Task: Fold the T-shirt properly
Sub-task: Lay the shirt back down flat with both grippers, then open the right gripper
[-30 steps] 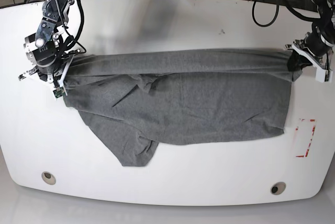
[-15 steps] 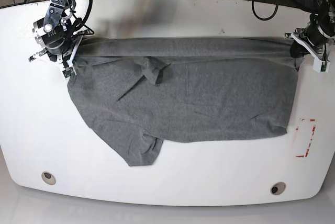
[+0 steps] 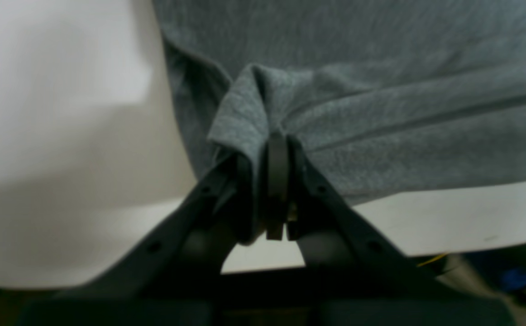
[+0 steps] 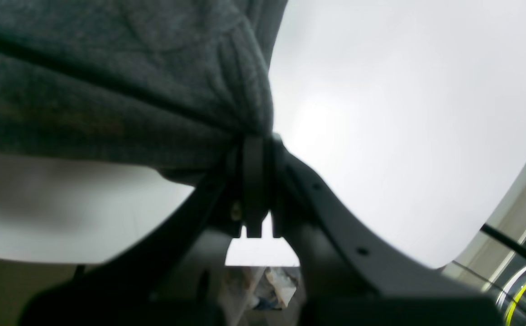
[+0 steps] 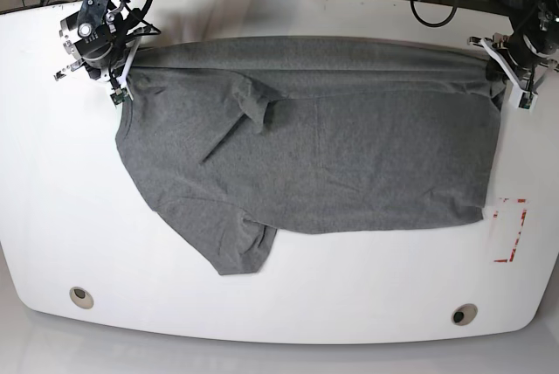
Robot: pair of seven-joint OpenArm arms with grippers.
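The grey T-shirt lies spread across the white table, and its far edge is pulled taut between my two grippers. At the far left of the base view, my right gripper is shut on a bunched corner of the T-shirt; its jaws pinch the folds. At the far right, my left gripper is shut on the opposite corner, with cloth gathered between its jaws. One sleeve lies folded over near the upper middle. Another flap trails toward the front left.
A red-outlined rectangle is marked on the table at the right, beside the shirt's lower corner. Two round holes sit near the front edge. Cables run along the back edge behind both arms.
Both grippers have moved toward the far edge of the table, dragging the T-shirt's upper edge with them. The cloth now lies flatter and farther back.
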